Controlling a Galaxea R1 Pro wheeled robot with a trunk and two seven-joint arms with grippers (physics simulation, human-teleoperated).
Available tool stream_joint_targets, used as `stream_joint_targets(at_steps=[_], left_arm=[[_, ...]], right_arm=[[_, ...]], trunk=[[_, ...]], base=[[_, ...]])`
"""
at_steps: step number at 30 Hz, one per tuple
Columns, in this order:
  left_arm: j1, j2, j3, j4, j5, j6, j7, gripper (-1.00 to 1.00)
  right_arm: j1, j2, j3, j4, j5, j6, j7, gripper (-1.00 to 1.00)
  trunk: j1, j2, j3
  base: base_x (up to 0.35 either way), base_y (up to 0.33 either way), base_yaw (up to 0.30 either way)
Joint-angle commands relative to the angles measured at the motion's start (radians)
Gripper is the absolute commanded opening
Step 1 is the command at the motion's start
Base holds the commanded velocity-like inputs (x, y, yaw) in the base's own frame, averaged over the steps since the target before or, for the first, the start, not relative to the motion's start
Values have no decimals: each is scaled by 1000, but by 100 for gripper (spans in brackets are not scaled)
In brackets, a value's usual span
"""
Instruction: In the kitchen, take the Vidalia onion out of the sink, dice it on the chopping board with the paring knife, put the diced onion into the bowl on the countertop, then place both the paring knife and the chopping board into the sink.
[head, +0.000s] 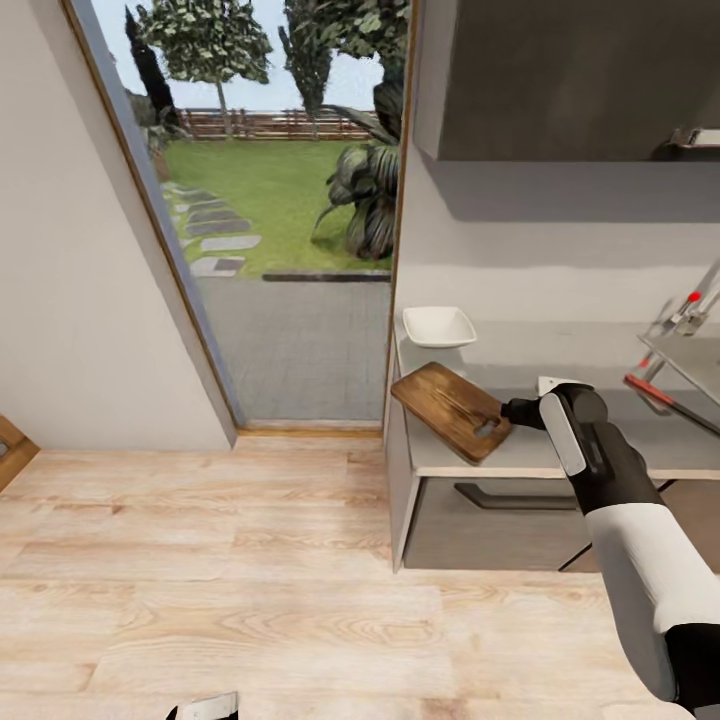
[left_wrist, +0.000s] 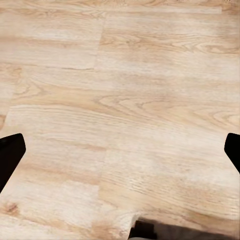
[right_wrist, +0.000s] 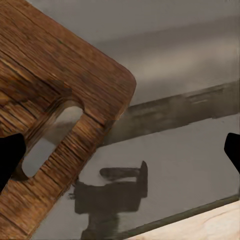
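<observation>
The dark-brown chopping board (head: 447, 402) lies at an angle on the grey countertop (head: 620, 448), one corner past the counter's left end. Its slotted handle end (right_wrist: 52, 132) points at my right gripper (head: 503, 413), which stands open, above the board. In the right wrist view the fingertips (right_wrist: 10, 157) are spread wide, with the board's handle corner between them. The white bowl (head: 438, 325) sits behind the board by the wall. A slim red-handled item, apparently the paring knife (head: 650, 390), lies by the sink (head: 690, 360). The Vidalia onion is out of view. My left gripper (left_wrist: 120, 150) hangs open over the floor.
The counter's left end meets an open doorway to a garden. A chrome tap with a red knob (head: 692, 298) stands at the far right. A grey wall cabinet (head: 560, 80) hangs above the counter. Pale wood floor (head: 250, 580) stretches in front of it.
</observation>
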Motion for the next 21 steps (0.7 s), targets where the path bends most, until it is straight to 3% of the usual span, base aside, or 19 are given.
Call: stream_joint_targets(at_steps=[1,21], left_arm=[[-2,0,6,4,-11,-4,8,100],[-1,0,5,4,-11,-5,8,100]], right_arm=[[-1,-1,2,-1,-10,3,-9,100],[-1,-2,2,0,-10,3,-9,100]], trunk=[[1,-2,-3],[1,-2,-21]], base=[[199,-96,0],[107,-1,0]])
